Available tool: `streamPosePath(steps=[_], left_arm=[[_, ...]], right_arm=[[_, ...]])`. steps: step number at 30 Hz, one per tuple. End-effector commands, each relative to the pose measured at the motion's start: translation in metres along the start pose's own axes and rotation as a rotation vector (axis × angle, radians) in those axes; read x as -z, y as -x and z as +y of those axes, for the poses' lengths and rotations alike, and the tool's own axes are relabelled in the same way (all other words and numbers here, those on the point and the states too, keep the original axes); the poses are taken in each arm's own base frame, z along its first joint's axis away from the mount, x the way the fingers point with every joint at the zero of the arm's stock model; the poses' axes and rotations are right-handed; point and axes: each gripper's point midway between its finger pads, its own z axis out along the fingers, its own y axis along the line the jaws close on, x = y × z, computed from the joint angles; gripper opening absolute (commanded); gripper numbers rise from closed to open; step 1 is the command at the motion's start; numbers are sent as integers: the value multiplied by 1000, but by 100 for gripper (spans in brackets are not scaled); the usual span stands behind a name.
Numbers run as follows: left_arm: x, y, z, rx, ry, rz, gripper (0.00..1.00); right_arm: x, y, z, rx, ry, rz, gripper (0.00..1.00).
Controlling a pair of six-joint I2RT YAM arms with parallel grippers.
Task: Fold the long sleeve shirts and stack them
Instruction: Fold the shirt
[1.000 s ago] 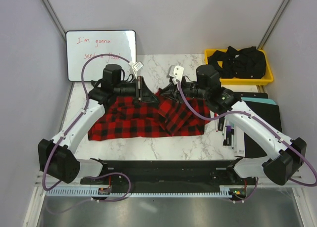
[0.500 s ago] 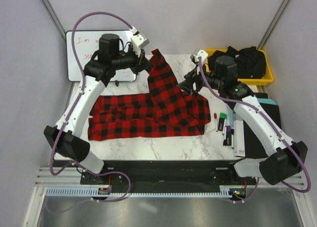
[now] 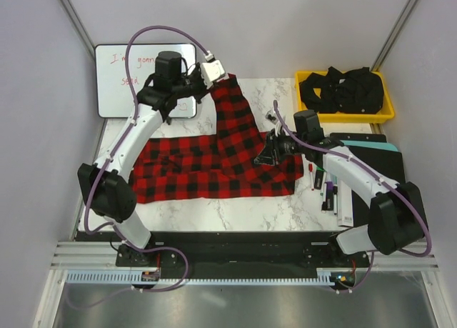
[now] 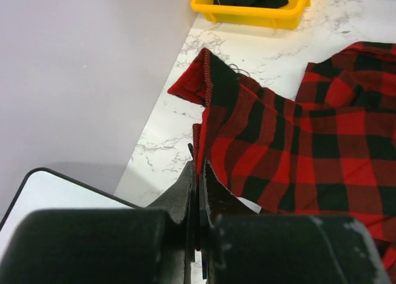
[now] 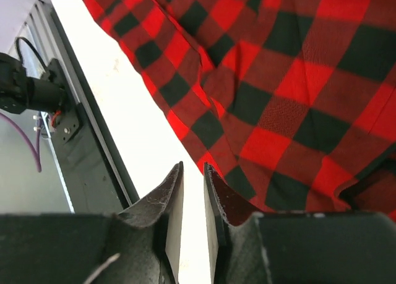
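Marble-patterned table (image 3: 214, 215) bearing one red-and-black flannel shirt (image 3: 207, 167), which is spread flat across the centre from 9 to 3 o'clock, with one portion drawn up off the surface toward 12 o'clock. Left gripper (image 4: 197, 171), at 12 o'clock, is clenched on the hemmed edge of that raised portion. Right gripper (image 5: 193, 176), low over the cloth at 3 o'clock, has its jaws slightly parted with nothing between them. Step in hand, by judgement: a first fold or a straightening lift, with no stack yet made. The next move likely calls for the left gripper to open and let go of the cloth, before the right gripper closes.
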Motion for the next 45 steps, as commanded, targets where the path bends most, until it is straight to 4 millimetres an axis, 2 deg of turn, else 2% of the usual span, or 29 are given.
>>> streamPosePath(steps=[1,5,6,7,8,9,10,11,13,14,15,16,17,18,19,21,25,28,33,35,36,43,44,45], left_arm=[[20,27,1,-111,-11,-140,2],[54,18,-42,-210,-135,-187,2],[61,2,-57,-194,-190,-154,2],[68,-1,-71,-213,-238,-165,2],[74,-11,-82,-299,-269,-163,2],[82,-25,-99,-282,-319,-133,2],[85,-34,-107,-308,-331,-118,2],[85,-54,-123,-349,-367,-101,2],[93,-65,-136,-407,-376,-92,2],[93,-76,-148,-428,-399,-90,2],[96,-77,-151,-445,-400,-95,2],[97,-79,-156,-453,-407,-104,2],[96,-83,-161,-473,-418,-112,2],[97,-85,-163,-482,-423,-115,2],[96,-85,-164,-488,-427,-122,2],[93,-87,-165,-499,-433,-127,2],[89,-88,-163,-485,-434,-133,2],[87,-86,-160,-449,-419,-133,2],[86,-85,-157,-409,-409,-125,6],[86,-85,-156,-392,-409,-121,6],[86,-86,-156,-390,-409,-116,6],[84,-88,-158,-339,-416,-106,6],[84,-89,-157,-334,-415,-103,6],[83,-91,-157,-329,-414,-92,6]], right_arm=[[-16,-18,-12,-63,16,36,24],[-26,-38,-35,-90,-34,84,22],[-26,-39,-37,-91,-38,86,22],[-25,-38,-42,-91,-45,83,22],[-24,-30,-41,-74,-33,69,23],[-22,-24,-40,-49,-24,59,25],[-19,-17,-39,-34,-12,44,31],[-17,-2,-33,-1,9,21,35],[-11,22,-18,70,55,-35,51],[-8,32,-11,106,71,-65,55],[-3,44,-3,161,77,-103,60],[-3,53,4,263,88,-132,73],[-3,57,10,341,98,-142,81],[-1,61,16,411,104,-150,84],[-6,57,23,527,119,-136,91],[-13,53,33,611,138,-117,93],[-38,39,70,724,223,-96,96],[-56,43,79,708,214,-137,96],[-76,56,78,716,191,-180,88],[-82,61,88,727,211,-182,78],[-88,57,90,722,222,-167,67],[-105,61,89,736,201,-140,31],[-108,61,88,734,201,-137,24],[-108,63,89,734,202,-141,7]])
